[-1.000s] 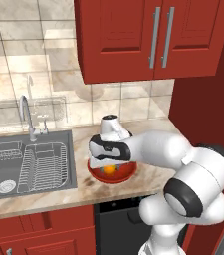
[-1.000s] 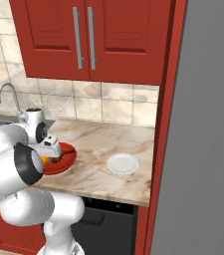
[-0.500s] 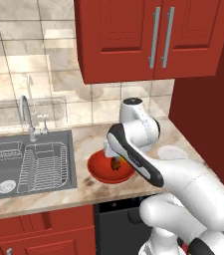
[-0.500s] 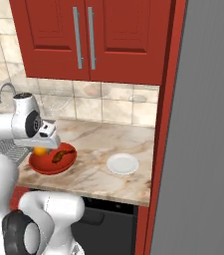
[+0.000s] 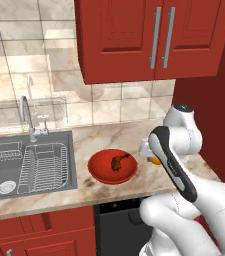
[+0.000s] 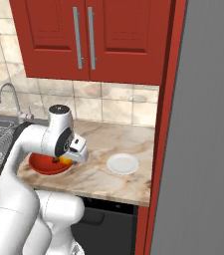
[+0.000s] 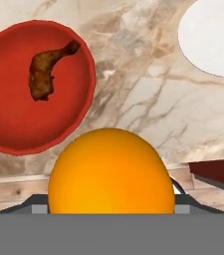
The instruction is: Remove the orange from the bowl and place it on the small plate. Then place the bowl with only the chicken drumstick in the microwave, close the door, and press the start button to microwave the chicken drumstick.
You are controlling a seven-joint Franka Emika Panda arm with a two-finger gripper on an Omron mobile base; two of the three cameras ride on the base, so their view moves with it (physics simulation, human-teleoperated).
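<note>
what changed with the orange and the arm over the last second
The end effector lifted the orange out of the bowl and swung it right, toward the small plate. The chicken drumstick, bowl and plate stayed put.

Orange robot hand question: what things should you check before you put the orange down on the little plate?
1. Orange held in the gripper: ok, it sits between the jaws, lifted off the counter.
2. Orange out of the bowl: ok, the chicken drumstick is all that lies in it.
3. Small plate free: ok, nothing lies on it.
4. Gripper over the plate: not ok, the hand view shows the plate off at a corner, with bare counter under the orange.
5. Path to the plate: ok, just counter lies between bowl and plate.
6. Firm grip: cannot tell, the orange hides the fingertips.
</note>
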